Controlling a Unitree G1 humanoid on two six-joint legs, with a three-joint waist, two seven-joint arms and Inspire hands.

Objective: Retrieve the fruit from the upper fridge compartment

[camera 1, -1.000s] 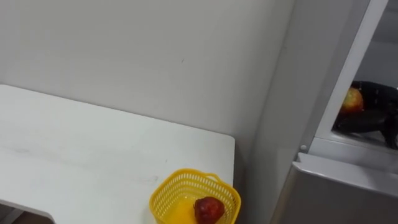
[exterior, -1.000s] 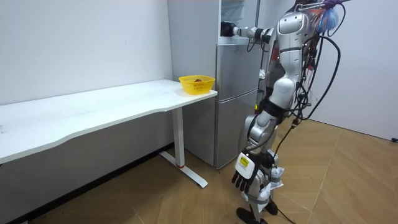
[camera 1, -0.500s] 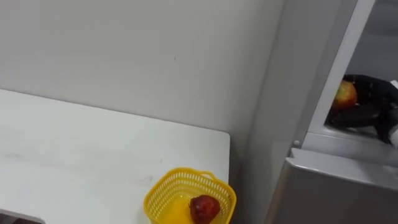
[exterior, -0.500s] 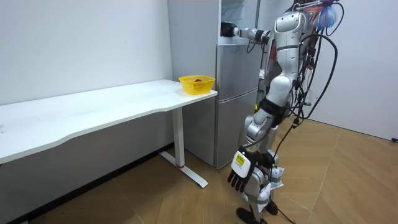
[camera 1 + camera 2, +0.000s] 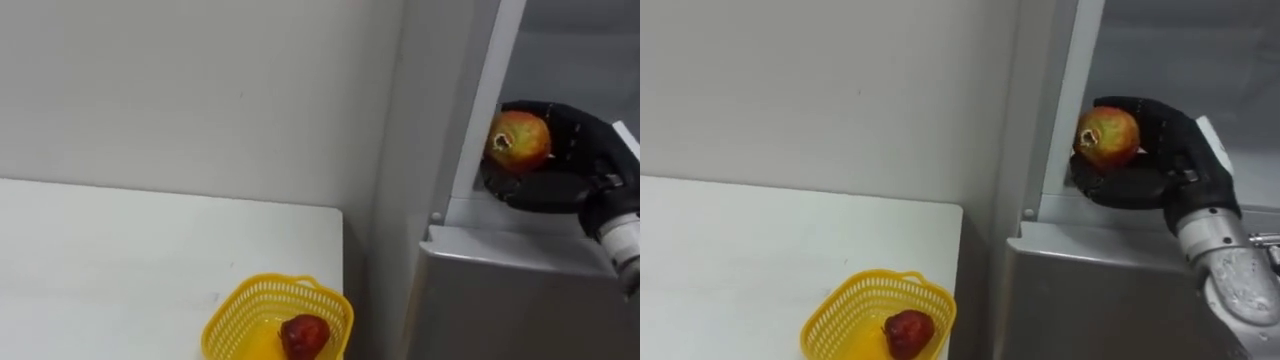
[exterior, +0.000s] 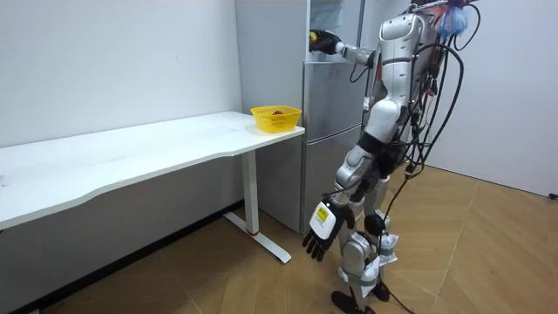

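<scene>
At the open upper fridge compartment, on the right of the left eye view, a red-and-yellow pomegranate (image 5: 520, 138) is held up in the right hand (image 5: 565, 165). The dark fingers are curled round the back and underside of the fruit, and its puckered end is turned toward the view's left. Hand and fruit are seen just above the ledge where the grey fridge (image 5: 500, 300) steps out into its closed lower door. Down at lower left, a yellow basket (image 5: 275, 285) is set near the corner of the white table (image 5: 120, 260), close to the fridge's side, and a dark red fruit (image 5: 303, 335) is lying inside it.

Over to the room view: the robot is stood upright on the wooden floor (image 6: 488, 253) in front of the fridge, with its right arm raised and stretched out to the top compartment. A speck of yellow is made out at the fingertips there. The left hand (image 6: 318, 234) is hung low beside the legs, fingers loose and straight, nothing in it. The basket is seen at the table end nearest the fridge.

Across in the right eye view, the grasp is shown more clearly: the pomegranate is cupped from below and behind, thumb underneath, right at the frame of the compartment opening, well apart from the basket below.
</scene>
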